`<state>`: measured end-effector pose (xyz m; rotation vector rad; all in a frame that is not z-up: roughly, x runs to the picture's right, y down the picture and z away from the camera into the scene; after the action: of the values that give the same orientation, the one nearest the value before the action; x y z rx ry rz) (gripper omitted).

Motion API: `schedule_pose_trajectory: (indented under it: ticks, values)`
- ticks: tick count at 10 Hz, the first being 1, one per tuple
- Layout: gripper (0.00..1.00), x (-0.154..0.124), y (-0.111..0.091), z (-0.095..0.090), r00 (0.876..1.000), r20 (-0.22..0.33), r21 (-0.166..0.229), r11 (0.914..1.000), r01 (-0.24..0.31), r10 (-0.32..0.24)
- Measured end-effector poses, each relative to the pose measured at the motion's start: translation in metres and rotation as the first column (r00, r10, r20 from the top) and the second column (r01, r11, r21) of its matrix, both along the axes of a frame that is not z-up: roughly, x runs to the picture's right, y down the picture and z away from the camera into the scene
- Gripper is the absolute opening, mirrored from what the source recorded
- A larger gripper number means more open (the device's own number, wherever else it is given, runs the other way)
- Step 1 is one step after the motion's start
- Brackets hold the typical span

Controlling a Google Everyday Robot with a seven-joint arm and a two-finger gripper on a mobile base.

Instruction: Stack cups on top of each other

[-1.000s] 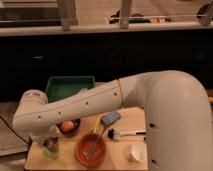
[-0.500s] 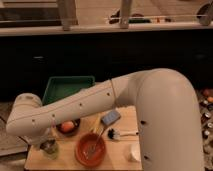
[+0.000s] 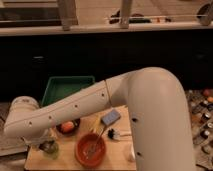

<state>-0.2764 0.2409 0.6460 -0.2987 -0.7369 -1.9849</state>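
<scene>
A white robot arm (image 3: 75, 112) is seen reaching from the right down to the lower left across a light wooden surface (image 3: 62, 163). Its hand (image 3: 46, 141) is placed low at the arm's left end, just above a small pale translucent green cup (image 3: 50, 149) near the surface's left edge. The hand is largely covered by the forearm, but it is together, though it cannot be told whether it is clamped on anything thin.

The second cup, a dark one, cannot be made out, and it may be hidden under the arm. A dark bowl holding an orange fruit (image 3: 67, 127) is set just behind the green cup. A wide orange bowl (image 3: 91, 149) is set near it to the right. A green rectangular tray (image 3: 67, 86) is seen further back, and a blue-grey sponge (image 3: 110, 117) lies beside the arm.

The stacking is judged not yet done. The light cup could be tipped or pushed off the left edge if it is struck off-centre on a descent. The fruit bowl could be nudged by the forearm, which passes closely over it. A dark cup hidden from view could be misjudged and missed.
</scene>
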Motion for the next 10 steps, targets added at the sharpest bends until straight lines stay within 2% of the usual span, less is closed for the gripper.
schedule_pose_trajectory:
  ticks: [6, 7, 10]
  values:
    - [0.01, 0.0, 0.001, 0.013, 1.0, -0.03, -0.036, 0.9993, -0.002, 0.001]
    - [0.07, -0.001, 0.003, 0.014, 0.999, -0.033, -0.043, 0.9991, -0.001, -0.001]
    - [0.37, -0.001, 0.007, 0.015, 0.999, -0.041, -0.056, 0.9984, 0.006, -0.008]
